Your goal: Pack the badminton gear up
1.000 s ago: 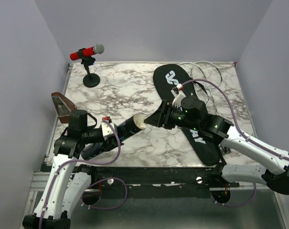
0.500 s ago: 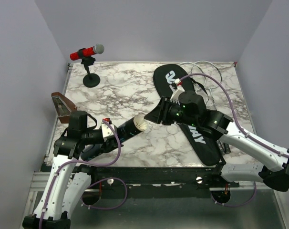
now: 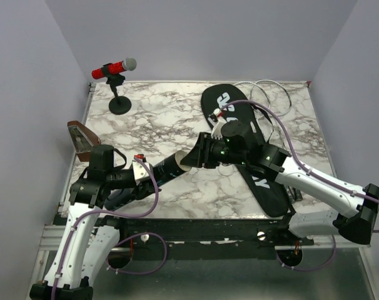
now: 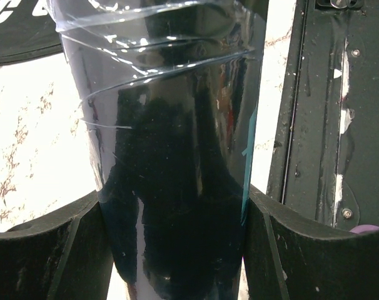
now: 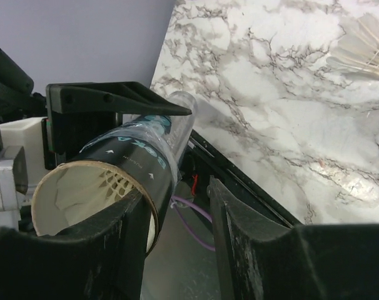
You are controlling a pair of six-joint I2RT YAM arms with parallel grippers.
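Main risk: your right gripper is right at the open mouth of the long black cylindrical tube with clear film wrap. One finger overlaps the lower rim, and I can't tell if they touch. If that finger pushes in or sideways, it probably levers the tube round in the other grip; the glossy film looks slippery. The small white feathered shuttlecock sits just inside the mouth, not deep. If the tube dips or gets knocked, it could slide back out, and a finger poked in could crush the feathers. Your right jaws stand partly apart with nothing gripped between them, mostly floor and cable in the gap; the tube's rim and wall show partly in that gap, beside one finger. Your left gripper is clamped on the tube's lower body, with a pad on each side and the tube running out past the fingertips. A second white feathered shuttlecock lies loose on the grey-veined marble table, well beyond the right jaws. Pose: your left arm sits low by the near edge, wrist turned so the tube angles out toward mid-table. Your right arm reaches across over the large black racket-shaped bag, elbow bent, fingers aimed at the tube mouth.
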